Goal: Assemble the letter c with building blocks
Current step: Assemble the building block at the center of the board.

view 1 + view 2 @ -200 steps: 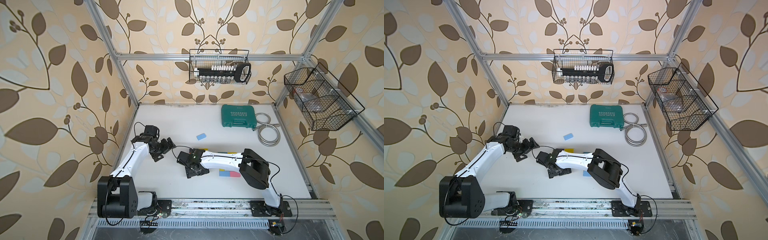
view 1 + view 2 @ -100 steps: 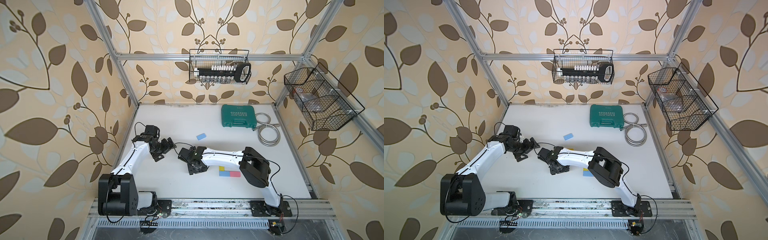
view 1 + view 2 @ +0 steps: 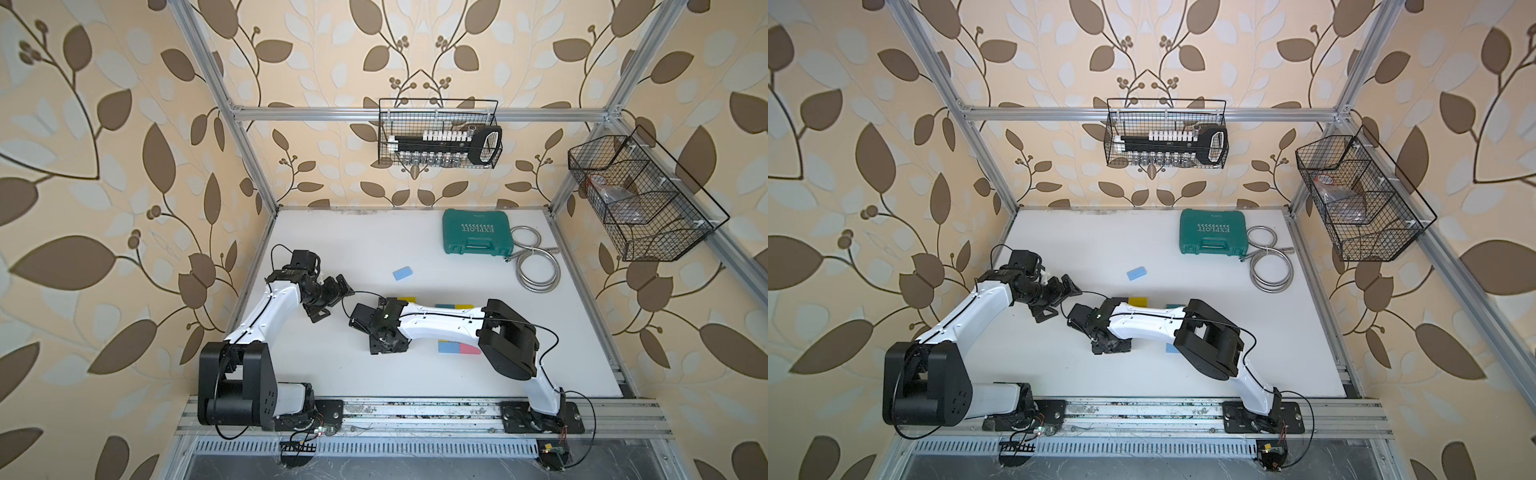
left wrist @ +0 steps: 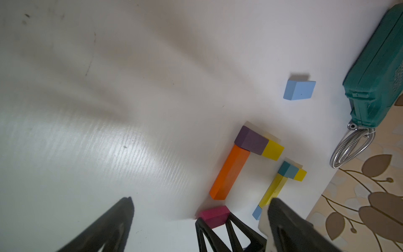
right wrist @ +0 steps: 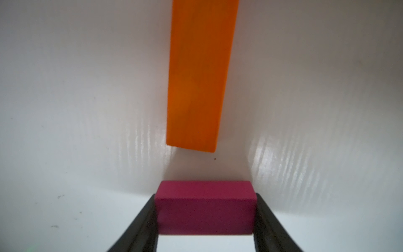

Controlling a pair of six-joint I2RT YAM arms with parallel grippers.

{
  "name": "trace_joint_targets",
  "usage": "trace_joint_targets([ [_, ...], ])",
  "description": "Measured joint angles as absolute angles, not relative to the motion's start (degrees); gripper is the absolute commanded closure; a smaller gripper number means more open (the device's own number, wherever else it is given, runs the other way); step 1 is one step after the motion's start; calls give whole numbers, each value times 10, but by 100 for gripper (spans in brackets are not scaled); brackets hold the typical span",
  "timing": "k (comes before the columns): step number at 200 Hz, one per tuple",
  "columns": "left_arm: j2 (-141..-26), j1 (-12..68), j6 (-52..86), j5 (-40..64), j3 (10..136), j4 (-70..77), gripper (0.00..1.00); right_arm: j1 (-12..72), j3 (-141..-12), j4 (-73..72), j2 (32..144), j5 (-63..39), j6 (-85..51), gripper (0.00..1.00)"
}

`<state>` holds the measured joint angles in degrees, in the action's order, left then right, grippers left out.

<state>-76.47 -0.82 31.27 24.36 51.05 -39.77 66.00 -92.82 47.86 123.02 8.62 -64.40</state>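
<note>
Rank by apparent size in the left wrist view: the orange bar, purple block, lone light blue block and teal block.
Largest: orange bar.
Next: purple block and lone light blue block, too alike to separate; the blue one also seems farther from the camera.
Smallest: teal block.

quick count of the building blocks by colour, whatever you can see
yellow blocks: 3
light blue blocks: 2
teal block: 1
purple block: 1
orange block: 1
magenta block: 1
pink block: 1
total: 10
</note>
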Motion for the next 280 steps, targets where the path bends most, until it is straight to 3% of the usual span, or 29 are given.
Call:
trace_joint_targets([
  [162, -765, -8, 313, 251, 510, -392, 1, 645, -946, 490, 1245, 102, -671, 54],
  [192, -765, -8, 313, 251, 510, -391, 1, 644, -948, 492, 1247, 102, -671, 49],
  [249, -765, -8, 313, 252, 510, -388, 1, 644, -964, 501, 1260, 103, -669, 28],
  [280, -765, -8, 313, 252, 510, -387, 1, 644, -967, 502, 1262, 103, -671, 27],
])
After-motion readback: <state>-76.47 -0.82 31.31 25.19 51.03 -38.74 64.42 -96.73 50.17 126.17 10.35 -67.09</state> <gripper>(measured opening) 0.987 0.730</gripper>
